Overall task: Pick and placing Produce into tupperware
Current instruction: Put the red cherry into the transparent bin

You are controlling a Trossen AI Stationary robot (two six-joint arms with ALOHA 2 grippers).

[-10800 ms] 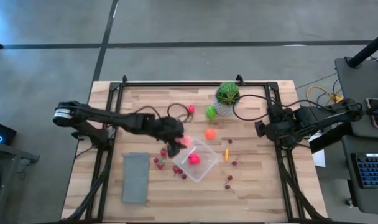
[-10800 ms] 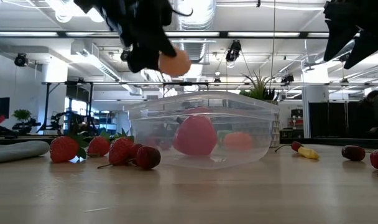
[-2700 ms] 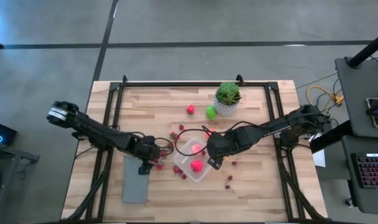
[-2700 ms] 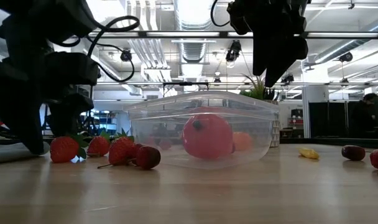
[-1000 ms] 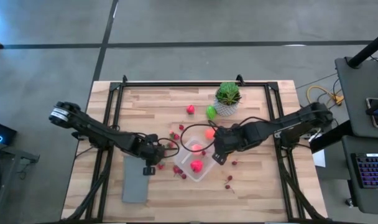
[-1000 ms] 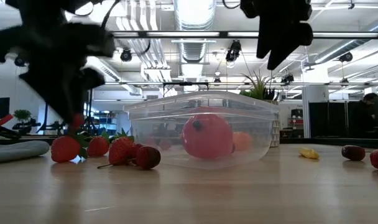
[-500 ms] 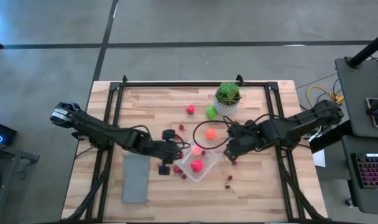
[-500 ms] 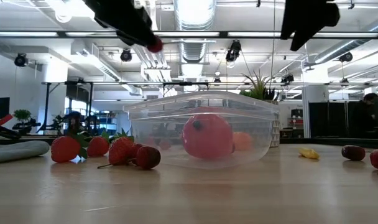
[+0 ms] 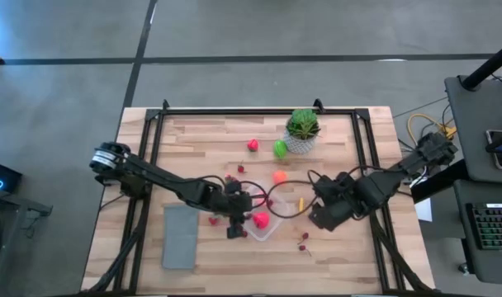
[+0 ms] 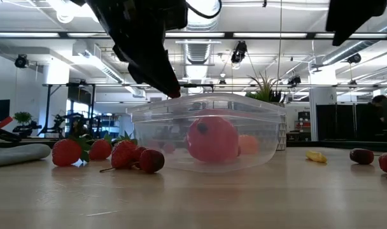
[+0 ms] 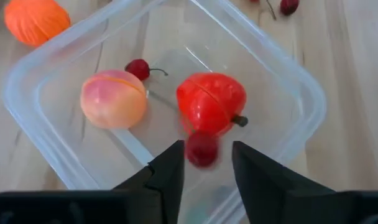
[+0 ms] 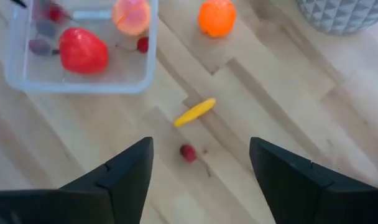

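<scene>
The clear tupperware (image 9: 273, 216) sits mid-table and holds a big red bell pepper, a pink peach (image 11: 113, 98) and a cherry (image 11: 138, 67). My left gripper (image 11: 207, 149) hangs open just above the box's rim (image 10: 171, 86). A blurred red berry (image 11: 202, 150) shows between its fingertips, apart from both. My right gripper (image 12: 201, 146) is open to the right of the box (image 9: 319, 218), above a yellow piece (image 12: 195, 112) and a small red berry (image 12: 188, 152). An orange (image 9: 279, 176), a green piece (image 9: 280, 148) and more red berries (image 10: 66, 151) lie on the table.
The spiky plant in its white pot (image 9: 301, 128) stands at the far side. A flat grey rectangle (image 9: 179, 235) lies near the left front. Cables loop over the table around the box. Berries (image 9: 305, 239) lie scattered near the box's right corner.
My left gripper has carried a red berry up from the berries left of the box, rightward over the box, then down to its rim. My right gripper has drawn back from the box toward the table's right and slightly toward its near edge.
</scene>
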